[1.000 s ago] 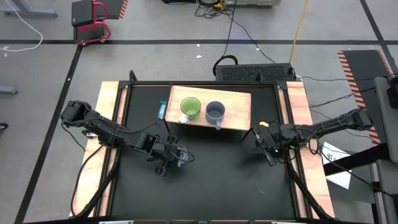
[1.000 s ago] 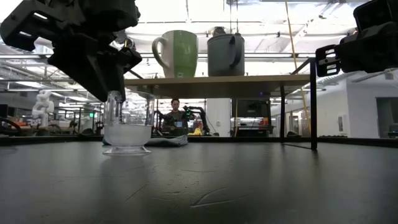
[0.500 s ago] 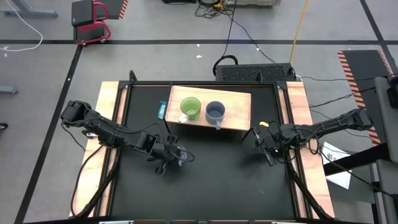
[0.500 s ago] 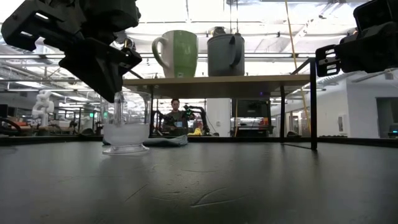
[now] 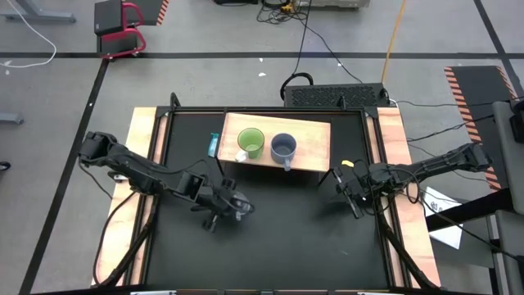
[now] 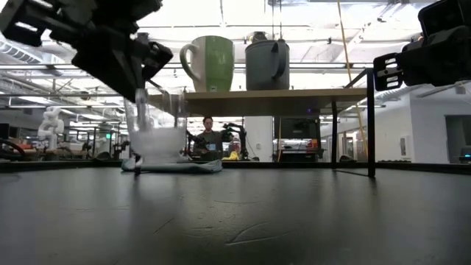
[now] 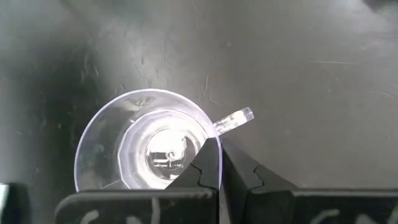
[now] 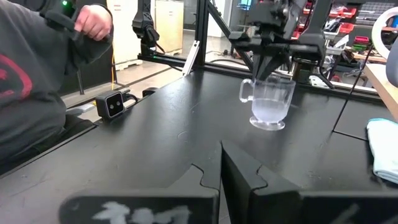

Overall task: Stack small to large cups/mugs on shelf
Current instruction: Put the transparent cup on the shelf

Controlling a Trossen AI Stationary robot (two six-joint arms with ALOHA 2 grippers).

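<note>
Mugs (image 5: 250, 143) — 2 on shelf (image 5: 313, 149)

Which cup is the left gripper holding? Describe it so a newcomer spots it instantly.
Just above the black tabletop, in front of the tan shelf, the left gripper is shut on the rim of the clear glass cup. Unlike the lime-green mug and grey-blue mug on the shelf, it is see-through.

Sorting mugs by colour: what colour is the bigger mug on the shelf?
Lime green mug; clearest in the high view.
</note>
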